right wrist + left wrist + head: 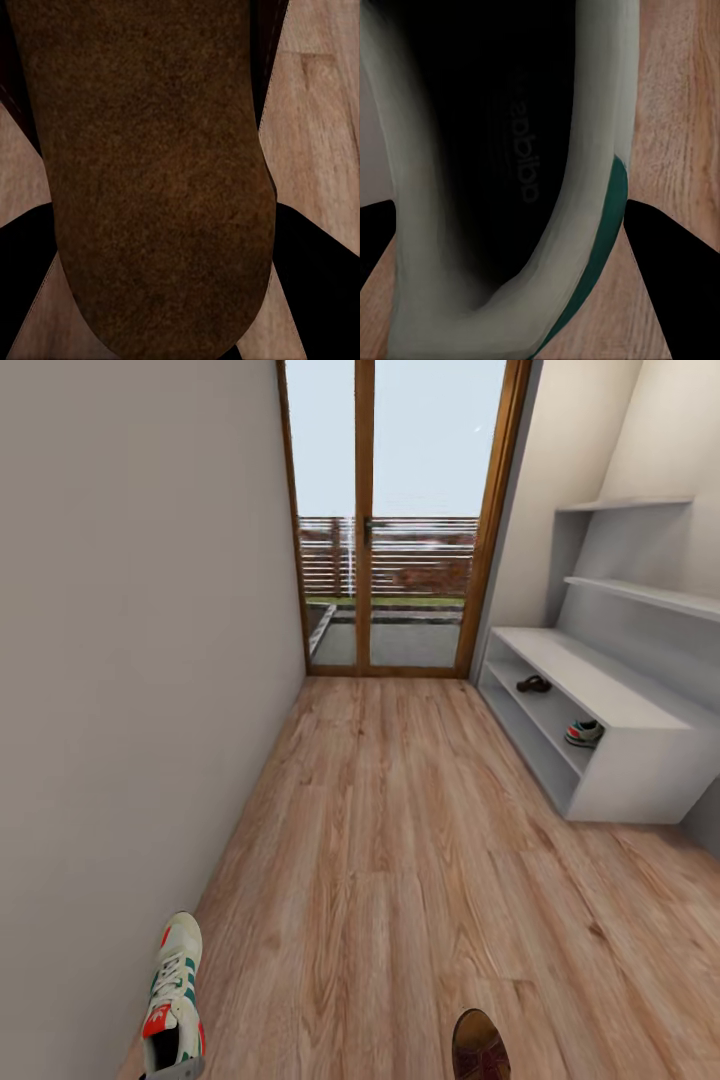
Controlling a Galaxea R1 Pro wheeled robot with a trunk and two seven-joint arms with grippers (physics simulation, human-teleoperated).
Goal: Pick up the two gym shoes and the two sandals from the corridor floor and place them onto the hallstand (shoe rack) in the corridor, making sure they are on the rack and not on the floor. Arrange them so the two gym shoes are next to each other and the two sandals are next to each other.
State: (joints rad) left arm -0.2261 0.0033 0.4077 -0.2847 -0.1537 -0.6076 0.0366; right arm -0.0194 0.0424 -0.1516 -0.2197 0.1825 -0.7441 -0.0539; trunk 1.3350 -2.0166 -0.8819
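Corridor floor (400, 860): light brown wood-grain planks, running from the glazed door (395, 520) back toward the camera; bare grey wall along the left side.

Glazed door: wood-framed, two tall panes, at the far end of the corridor; slatted fence and a paved strip visible through it.

Hallstand (640, 760): pale grey unit against the right wall, just right of the glazed door. Broad low top, open slots beneath, two staggered shelves above.

Gym shoe, first (173, 1000): white with green stripes and red tongue label, well apart from the hallstand, near the left wall at the lower edge of the head view, toe pointing toward the door. In the left wrist view its pale collar (585, 150) and dark inner cavity sit between the dark fingers (675, 262) of the left gripper (532, 255), with floor planks behind. The gripper appears clamped on the shoe's heel end.

Sandal, first (480, 1045): dark brown, at the bottom edge of the head view, well apart from the hallstand. In the right wrist view its brown footbed (150, 187) lies between the dark fingers (319, 285) of the right gripper (161, 300), which looks to be grasping it.

Gym shoe, second (584, 734): inside the hallstand's upper slot, at the end farther from the door.

Sandal, second (533, 684): inside the hallstand's slot, toward the door end, apart from the second gym shoe.
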